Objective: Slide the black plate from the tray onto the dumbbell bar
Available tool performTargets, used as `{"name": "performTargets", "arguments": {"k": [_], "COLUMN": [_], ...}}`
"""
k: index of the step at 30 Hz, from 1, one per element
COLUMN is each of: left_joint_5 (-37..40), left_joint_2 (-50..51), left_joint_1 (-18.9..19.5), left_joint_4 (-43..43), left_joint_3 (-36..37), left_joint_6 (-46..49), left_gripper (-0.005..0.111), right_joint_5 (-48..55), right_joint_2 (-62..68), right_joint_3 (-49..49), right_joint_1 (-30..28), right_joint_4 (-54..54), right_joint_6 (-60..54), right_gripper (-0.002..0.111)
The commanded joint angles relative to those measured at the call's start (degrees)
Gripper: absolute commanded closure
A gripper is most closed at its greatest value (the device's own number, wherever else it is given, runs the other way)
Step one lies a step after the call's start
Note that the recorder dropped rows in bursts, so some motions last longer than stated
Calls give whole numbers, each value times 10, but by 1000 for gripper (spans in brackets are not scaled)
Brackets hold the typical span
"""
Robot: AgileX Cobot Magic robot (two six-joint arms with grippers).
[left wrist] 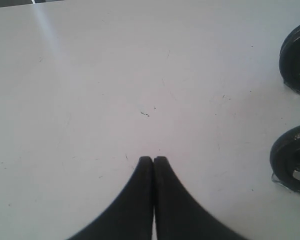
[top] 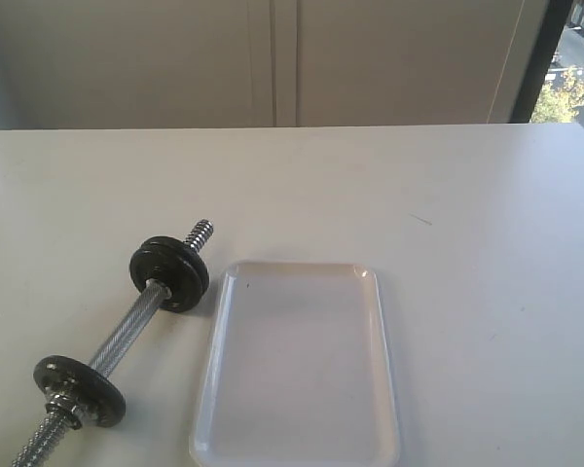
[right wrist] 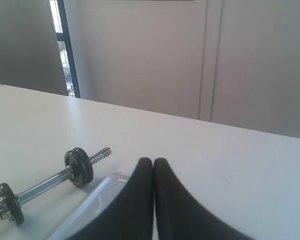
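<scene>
Exterior view: on the left of the white desk (top: 467, 243), a dumbbell bar (top: 127, 331) lying slantwise, knurled in the middle, threaded at both ends. Slid onto its far end and standing upright, the black plate (top: 170, 274), thick enough to be two discs pressed together; hard to tell for sure from here. Near the bar's closer end, a second disc (top: 80, 391), also upright on the rod, with a silver nut (top: 70, 413) just outside it. To the right of the bar, the tray (top: 214, 370), white and glossy, flat on the desk, its far corner close to the black plate with a narrow strip of desk between.

Left wrist view: left tool (left wrist: 153, 160) closed, dark fingertips pressed together with nothing between them, over plain desk surface. Off to one side, well apart from the tool, both black discs cut by the picture's edge, the one with the nut closer to the camera.

Right wrist view: right tool (right wrist: 153, 162) closed as well, tips touching, gripping nothing. Just past it, a rounded corner of the tray; beyond that, the bar, with the black plate showing two rims side by side near the threaded end. Behind the desk, a pale wall (right wrist: 140, 60).
</scene>
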Motion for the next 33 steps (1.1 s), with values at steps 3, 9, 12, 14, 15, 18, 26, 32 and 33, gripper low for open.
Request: {"name": "performTargets", "arguments": {"k": [3,9,12,14,15,18,26,32,33], "left_joint_5": [-3,-10,-12,-12,-12,-13,-17,-17,-17], "left_joint_2": [-3,-3,-3,-3,-3,-3,-3,-3,-3], "left_joint_1": [2,2,2,2,2,2,2,2,2], "left_joint_4": [0,0,0,0,0,0,0,0,0], "left_joint_3": [2,2,2,2,2,2,2,2,2], "left_joint_6": [0,-63,-82,-80,-80,-78,-78,-78,-78], "left_gripper": [107,107,107,107,107,107,107,107,107], "right_joint_5": [-15,-148,-180,-196,-203,-224,-256,-352,-365], "right_joint_2": [-2,-12,-19,-23,-26,-35,-71,-71,-71], "right_joint_3": [18,117,155,180,192,235,377,427,427], "right_joint_1": [-2,-2,-2,-2,-2,-2,-2,-3,-3], "right_joint_4": [0,-1,-2,-4,-4,-6,-63,-138,-171], "right_joint_6": [2,2,2,2,2,2,2,6,6], "right_gripper": [108,108,108,108,108,108,108,108,108]}}
